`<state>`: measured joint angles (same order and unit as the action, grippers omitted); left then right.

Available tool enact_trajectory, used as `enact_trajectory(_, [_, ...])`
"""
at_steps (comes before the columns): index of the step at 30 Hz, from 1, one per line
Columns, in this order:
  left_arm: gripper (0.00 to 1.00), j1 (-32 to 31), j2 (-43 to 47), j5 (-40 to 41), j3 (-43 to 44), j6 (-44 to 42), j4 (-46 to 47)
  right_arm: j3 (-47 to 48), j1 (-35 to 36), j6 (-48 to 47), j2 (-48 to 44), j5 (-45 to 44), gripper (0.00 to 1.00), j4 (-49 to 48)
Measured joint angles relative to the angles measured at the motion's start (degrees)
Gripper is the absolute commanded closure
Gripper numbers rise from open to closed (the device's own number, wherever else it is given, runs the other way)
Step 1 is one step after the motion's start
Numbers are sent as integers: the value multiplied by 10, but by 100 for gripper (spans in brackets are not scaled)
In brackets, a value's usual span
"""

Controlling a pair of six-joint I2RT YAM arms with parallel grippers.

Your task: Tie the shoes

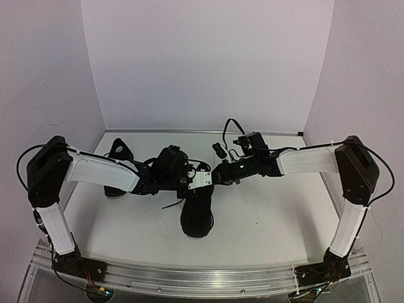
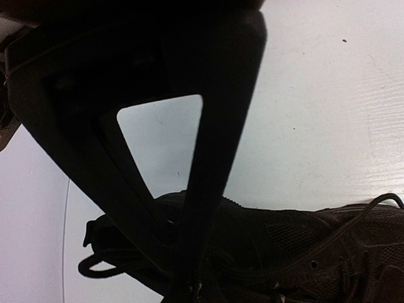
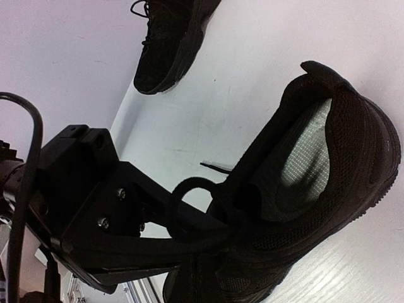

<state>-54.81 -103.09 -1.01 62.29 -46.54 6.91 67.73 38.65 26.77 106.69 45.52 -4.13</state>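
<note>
One black shoe (image 1: 197, 214) lies in the middle of the table, toe toward the near edge. Both grippers meet over its lace area. My left gripper (image 1: 191, 181) comes from the left. In the left wrist view its fingers (image 2: 208, 189) close together at the shoe's (image 2: 303, 246) laces, with a lace loop (image 2: 95, 265) beside them. My right gripper (image 1: 221, 175) comes from the right. In the right wrist view it (image 3: 237, 230) is shut at the shoe's (image 3: 328, 189) tongue, with a lace loop (image 3: 183, 202) at its tips. The second shoe (image 1: 117, 151) (image 3: 167, 44) lies at the back left.
The white table (image 1: 271, 214) is enclosed by lilac walls at the back and both sides. An aluminium rail (image 1: 202, 281) runs along the near edge between the arm bases. A loose lace end (image 1: 172, 205) trails left of the middle shoe.
</note>
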Motion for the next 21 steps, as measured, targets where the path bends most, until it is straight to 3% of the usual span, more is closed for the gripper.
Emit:
enact_trajectory(17, [100, 28, -14, -95, -19, 2, 51, -26, -2, 21, 0, 10, 100, -37])
enact_trajectory(21, [100, 33, -21, -112, -22, 4, 66, -30, -3, 23, 0, 15, 86, -38])
